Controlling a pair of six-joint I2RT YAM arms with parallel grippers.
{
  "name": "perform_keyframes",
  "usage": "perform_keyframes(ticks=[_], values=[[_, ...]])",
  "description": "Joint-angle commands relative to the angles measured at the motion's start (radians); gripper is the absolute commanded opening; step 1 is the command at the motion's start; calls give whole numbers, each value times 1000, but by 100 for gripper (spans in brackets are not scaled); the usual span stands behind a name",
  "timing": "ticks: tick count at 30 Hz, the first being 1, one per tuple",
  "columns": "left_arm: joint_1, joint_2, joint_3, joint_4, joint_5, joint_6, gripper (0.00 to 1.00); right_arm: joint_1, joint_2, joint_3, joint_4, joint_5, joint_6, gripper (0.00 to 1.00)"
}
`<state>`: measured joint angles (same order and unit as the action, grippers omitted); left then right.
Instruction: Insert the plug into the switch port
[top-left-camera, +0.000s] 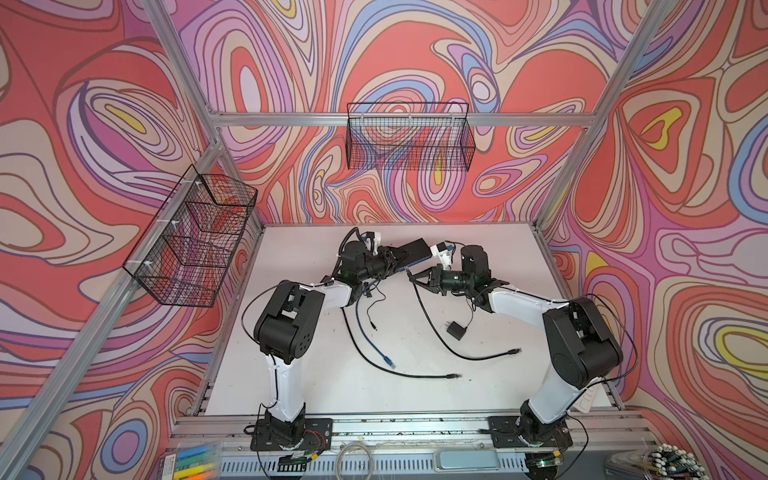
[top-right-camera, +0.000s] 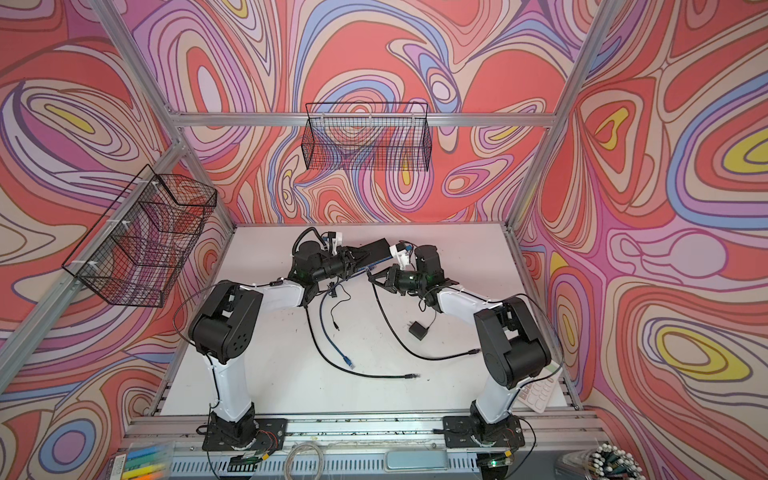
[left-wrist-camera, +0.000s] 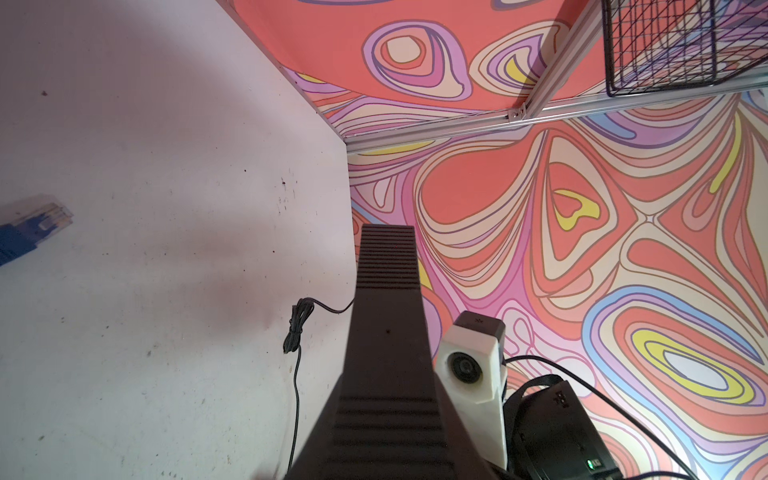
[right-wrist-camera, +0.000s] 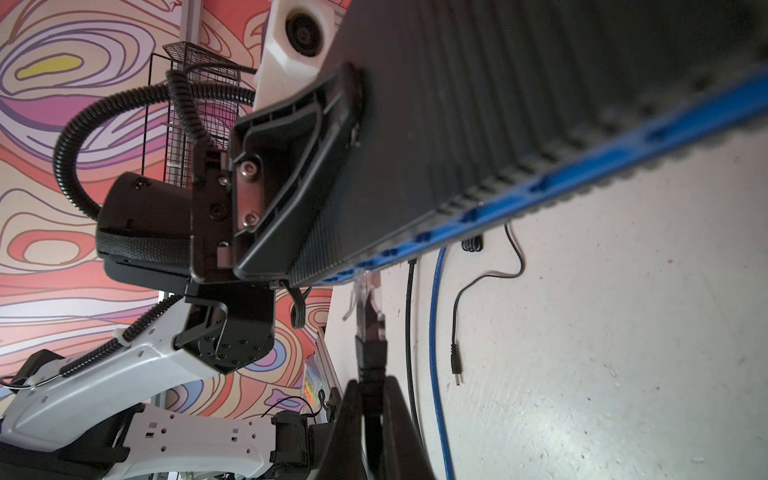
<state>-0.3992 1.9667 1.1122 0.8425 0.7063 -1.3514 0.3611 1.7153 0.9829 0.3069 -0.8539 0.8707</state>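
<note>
My left gripper is clenched on one end of the switch. The switch is a flat black plastic box with fine ribs along its top. Along one side runs a glossy blue port strip pierced by small rectangular openings. In both top views I hold it at the twelve o'clock end of the table.

My right gripper, at four o'clock from the switch, is clamped on the black rubbery boot just behind the plug. The plug is a small clear plastic block with a thin tab. Its tip meets the blue strip near my left gripper; I cannot tell whether it is seated in an opening.

On the scuffed white table, a smooth blue cable trails toward six o'clock. A boxy black power adapter lies at five o'clock from my right gripper.
</note>
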Motion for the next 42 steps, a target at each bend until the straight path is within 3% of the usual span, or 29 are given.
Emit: perform_keyframes(ticks=[1,42], values=[[-15,-29,-3,81,32,-14,7,-5,4,33,65,6,15,0],[-32,-7,-15,142,27,-40,7,-5,-14,43,132,-11,76,0]])
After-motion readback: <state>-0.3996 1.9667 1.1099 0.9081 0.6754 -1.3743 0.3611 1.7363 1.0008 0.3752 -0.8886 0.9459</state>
